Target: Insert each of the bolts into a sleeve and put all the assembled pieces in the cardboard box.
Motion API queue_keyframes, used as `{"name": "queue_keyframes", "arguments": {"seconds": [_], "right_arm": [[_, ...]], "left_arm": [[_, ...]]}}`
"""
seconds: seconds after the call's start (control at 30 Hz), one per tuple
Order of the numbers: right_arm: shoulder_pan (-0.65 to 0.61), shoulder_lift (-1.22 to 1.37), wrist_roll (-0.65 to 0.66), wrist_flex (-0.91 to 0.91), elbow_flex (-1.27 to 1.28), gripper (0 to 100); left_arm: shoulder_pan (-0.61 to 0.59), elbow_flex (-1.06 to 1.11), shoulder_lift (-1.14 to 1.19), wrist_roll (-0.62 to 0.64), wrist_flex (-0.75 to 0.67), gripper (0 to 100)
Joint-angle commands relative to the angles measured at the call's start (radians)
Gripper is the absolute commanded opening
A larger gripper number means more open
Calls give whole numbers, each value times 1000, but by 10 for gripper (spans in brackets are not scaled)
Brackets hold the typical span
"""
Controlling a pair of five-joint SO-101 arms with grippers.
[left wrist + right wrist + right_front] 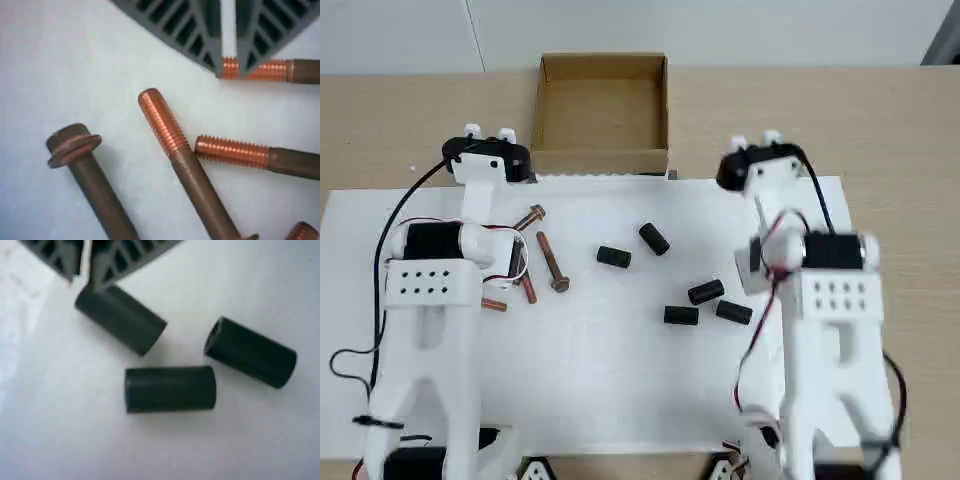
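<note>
Several copper-coloured bolts [552, 262] lie on the white mat beside the left arm. Several black sleeves [705, 292] lie loose between the mat's middle and the right arm. The open cardboard box [603, 150] stands at the back centre. My left gripper [229, 72] is slightly open, its tips just above the threaded end of one bolt [270, 70], with four more bolts [185, 160] lying close by. My right gripper [85, 282] is also slightly open and hangs over the end of one sleeve [120, 320]. Two other sleeves [170, 389] lie beside it.
The white mat [620, 390] covers most of the wooden table [900, 110]. Two sleeves [613, 257] lie apart near the mat's middle. Cables hang along both arms.
</note>
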Motion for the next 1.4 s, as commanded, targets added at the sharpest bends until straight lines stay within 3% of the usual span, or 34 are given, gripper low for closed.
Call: {"name": "queue_keyframes", "arguments": {"seconds": [0.0, 0.13, 0.23, 0.37, 0.7, 1.0, 1.37], "right_arm": [[-77, 127, 68, 5, -149, 9], [-168, 289, 112, 15, -296, 19], [-206, 409, 114, 39, -419, 84], [-242, 573, 114, 93, -606, 147], [-312, 943, 115, 145, -977, 148], [-381, 1041, 114, 163, -1039, 148], [-374, 1133, 112, 157, -1039, 147]], "left_arm": [[-6, -45, 35, -3, 3, 11], [-6, -48, 74, -8, -2, 12], [-9, -47, 86, -11, -23, 13], [-72, -48, 87, -11, -66, 85], [-129, -41, 89, -11, -123, 115], [-126, -16, 89, -11, -123, 115], [-124, 8, 89, -9, -123, 115]]}}
